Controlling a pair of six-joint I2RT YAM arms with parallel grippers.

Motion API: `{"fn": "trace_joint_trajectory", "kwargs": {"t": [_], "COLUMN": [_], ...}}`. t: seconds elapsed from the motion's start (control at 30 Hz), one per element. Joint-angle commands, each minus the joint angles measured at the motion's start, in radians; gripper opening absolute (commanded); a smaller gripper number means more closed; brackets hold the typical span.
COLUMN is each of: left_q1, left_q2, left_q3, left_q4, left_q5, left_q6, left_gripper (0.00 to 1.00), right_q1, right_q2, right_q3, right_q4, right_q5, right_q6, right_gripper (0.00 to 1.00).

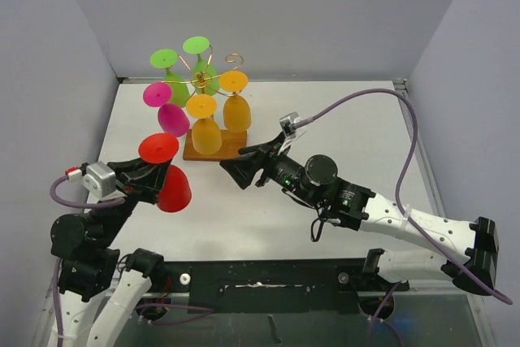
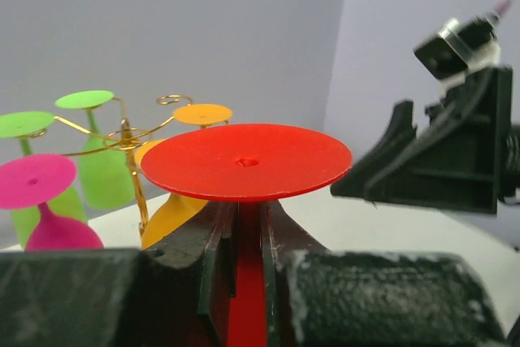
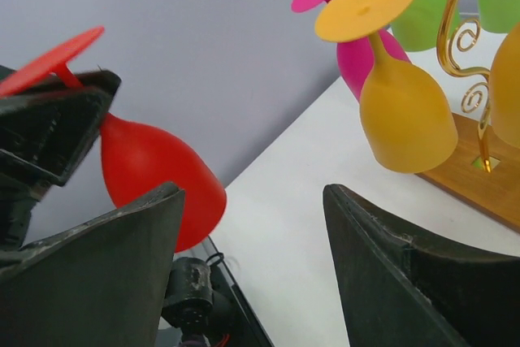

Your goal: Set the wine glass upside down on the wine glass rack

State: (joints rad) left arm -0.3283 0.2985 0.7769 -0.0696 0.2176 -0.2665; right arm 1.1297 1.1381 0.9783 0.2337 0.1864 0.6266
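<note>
Red up front: the left gripper [image 1: 148, 175] is pinching narrow on the stem of the red glass [image 1: 174, 191]. It is holding the glass upside down at a slight tilt, foot on top and bowl hanging below, over the near-left part of the table [image 1: 341, 127]. From the left wrist, the stem is running straight up between the two fingers [image 2: 195, 241], and the round red foot is sitting flat just above them.

To its right, the right gripper [image 1: 234, 162] is hovering high over the middle of the table. Its jaws are standing wide with nothing between them, pointing left toward the red bowl. From its own wrist, that bowl is showing just beyond one finger, apart from it.

Just behind both, the rack [image 1: 231, 145] is standing on its wooden base, and the red glass is near its front-left corner, not on it. Two orange glasses [image 1: 205, 134] are hanging bowl-down at the front of the gold wire. A pink glass [image 1: 172, 118] is hanging on the left, close to the red foot. Two green glasses [image 1: 207, 77] are hanging at the back.
</note>
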Motion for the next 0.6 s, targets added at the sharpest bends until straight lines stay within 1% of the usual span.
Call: {"fn": "trace_joint_trajectory", "kwargs": {"t": [0.0,0.1,0.3,0.4,0.57], "left_q1": [-0.002,-0.002,-0.002,-0.002,-0.002], "left_q2": [0.026,0.023,0.026,0.032,0.037], "left_q3": [0.011,-0.029,-0.073,-0.084,-0.095], "left_q4": [0.083,0.149,0.188,0.201,0.194], "left_q5": [0.277,0.373,0.432,0.459,0.458], "left_q6": [0.142,0.169,0.181,0.184,0.203], "left_gripper": [0.00,0.00,0.00,0.00,0.00], "right_q1": [-0.033,-0.047,-0.061,-0.065,-0.067], "right_q2": [-0.042,-0.041,-0.024,0.006,0.057], "right_q3": [0.034,0.031,0.007,0.025,0.074], "right_q4": [0.150,0.191,0.292,0.292,0.254], "right_q5": [-0.076,-0.105,-0.160,-0.197,-0.267], "right_q6": [0.088,0.135,0.243,0.270,0.280], "right_gripper": [0.70,0.70,0.70,0.70,0.69]}}
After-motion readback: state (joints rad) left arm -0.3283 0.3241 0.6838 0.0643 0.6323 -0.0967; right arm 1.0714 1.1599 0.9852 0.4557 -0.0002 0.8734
